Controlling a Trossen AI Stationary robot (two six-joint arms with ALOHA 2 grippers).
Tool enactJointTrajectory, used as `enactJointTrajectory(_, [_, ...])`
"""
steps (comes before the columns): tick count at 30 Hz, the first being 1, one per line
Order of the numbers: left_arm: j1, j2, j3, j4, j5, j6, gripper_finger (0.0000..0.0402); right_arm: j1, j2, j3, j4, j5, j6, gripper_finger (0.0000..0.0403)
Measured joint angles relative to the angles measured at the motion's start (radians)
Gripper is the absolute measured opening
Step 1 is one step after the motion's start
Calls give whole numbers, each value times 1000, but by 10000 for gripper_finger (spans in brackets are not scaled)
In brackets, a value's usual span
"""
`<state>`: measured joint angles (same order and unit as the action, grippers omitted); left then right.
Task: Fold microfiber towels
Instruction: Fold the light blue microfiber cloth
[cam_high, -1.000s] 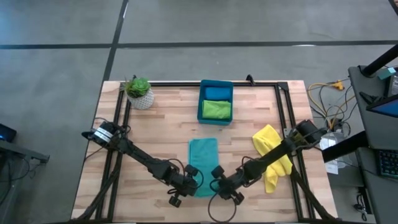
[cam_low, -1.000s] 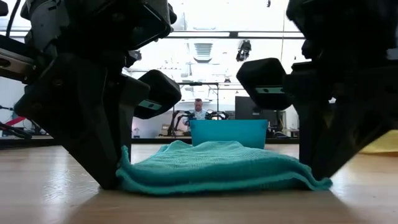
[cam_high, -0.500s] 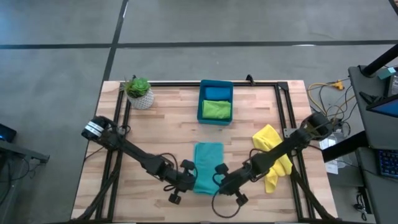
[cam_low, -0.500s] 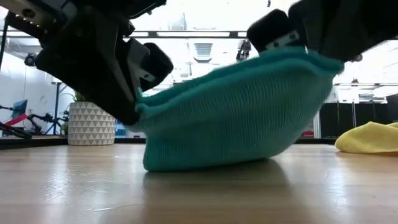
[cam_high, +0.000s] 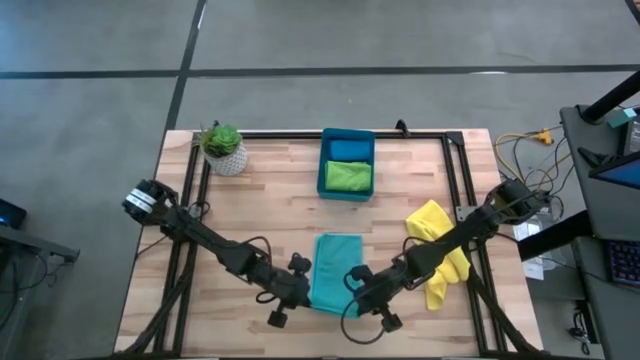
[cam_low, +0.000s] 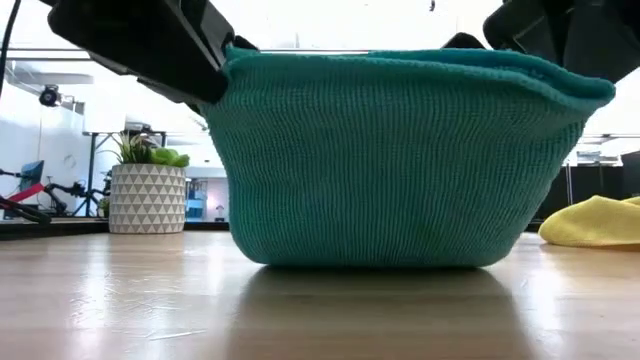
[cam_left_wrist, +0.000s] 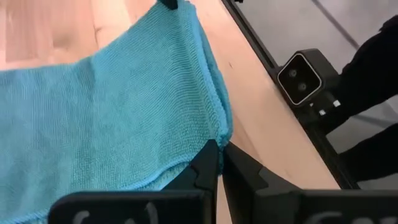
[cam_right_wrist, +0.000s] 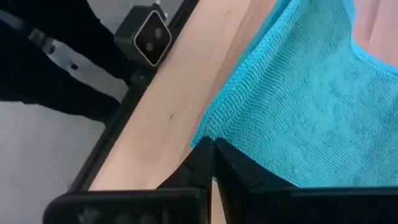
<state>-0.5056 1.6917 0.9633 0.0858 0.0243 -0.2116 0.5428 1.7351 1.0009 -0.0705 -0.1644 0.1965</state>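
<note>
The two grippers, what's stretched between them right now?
The teal towel spans between the left gripper and right gripper, each pinching a corner. The low view shows its near edge lifted off the table.

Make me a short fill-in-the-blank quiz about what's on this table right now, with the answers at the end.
1. Both tools, the left tool and the right tool, are shut on the ____ towel.
2. The yellow towel lies under the ____ arm.
3. The blue bin holds a blue towel and a ____ one.
4. The potted plant stands at a table corner on the ____ arm's side.

Answers: teal; right; green; left
</note>
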Motion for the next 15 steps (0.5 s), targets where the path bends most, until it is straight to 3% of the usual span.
enactJointTrajectory(15, [41,1,-123,122,-53,-124,0,-85,0,-111,113,-8,146,9])
